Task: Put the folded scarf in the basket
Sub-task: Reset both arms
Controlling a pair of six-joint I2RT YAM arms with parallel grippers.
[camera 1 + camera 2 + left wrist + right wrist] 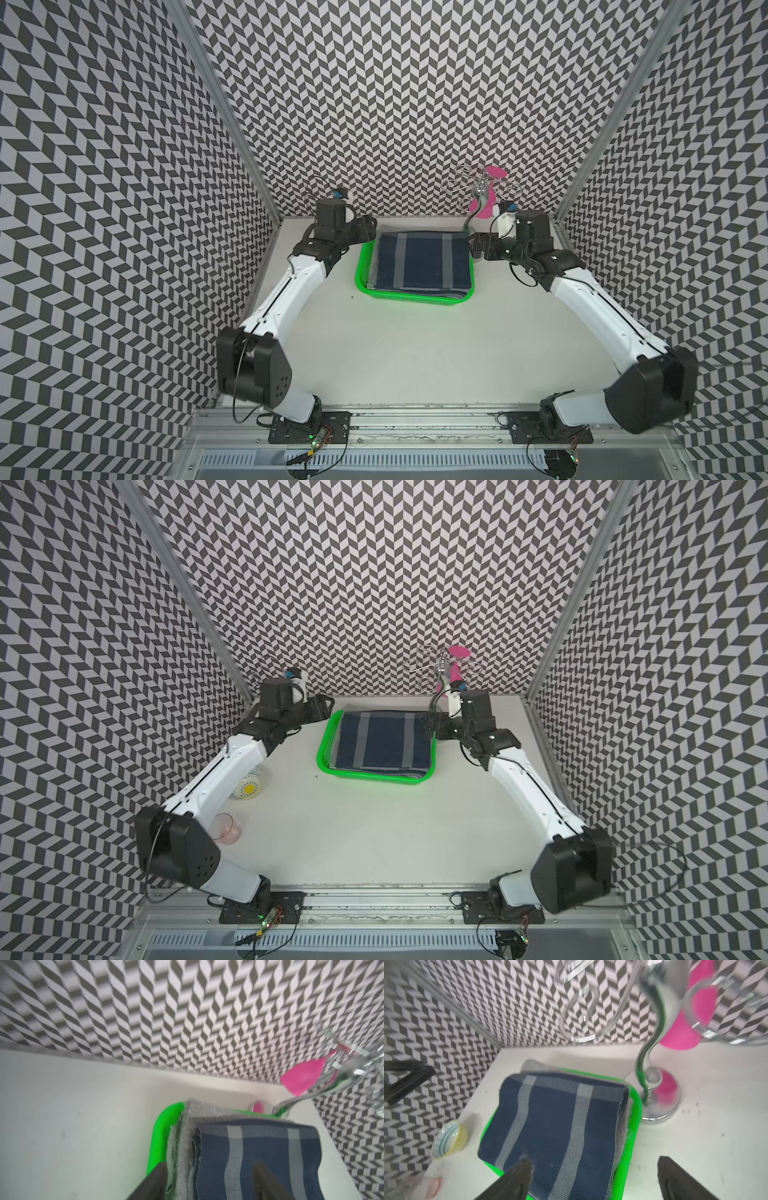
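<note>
- Here we are above the white table: the folded scarf, navy with pale grey stripes, lies flat inside the green basket and fills nearly all of it.
- In both top views the basket sits towards the back of the table, between the two arms, and its green rim shows along the near and left edges of the cloth.
- We see the left gripper at the basket's far left corner. In the left wrist view its two dark fingers stand wide apart, gripping nothing, with the scarf's edge lying between them.
- The right gripper is at the far right corner. In the right wrist view its jaws are spread wide too, one finger over the cloth, its partner over bare table beyond the rim, and nothing is held.
- That fingertip is above the scarf, not touching it.
- A grey layer of the scarf pokes out at the far left corner, under the navy top fold.
- Just behind the basket's right corner stands a chrome stand, with something pink behind it.
- Near the left arm in a top view we spot a small flowered bowl and a clear pinkish cup, well apart from the basket.
</note>
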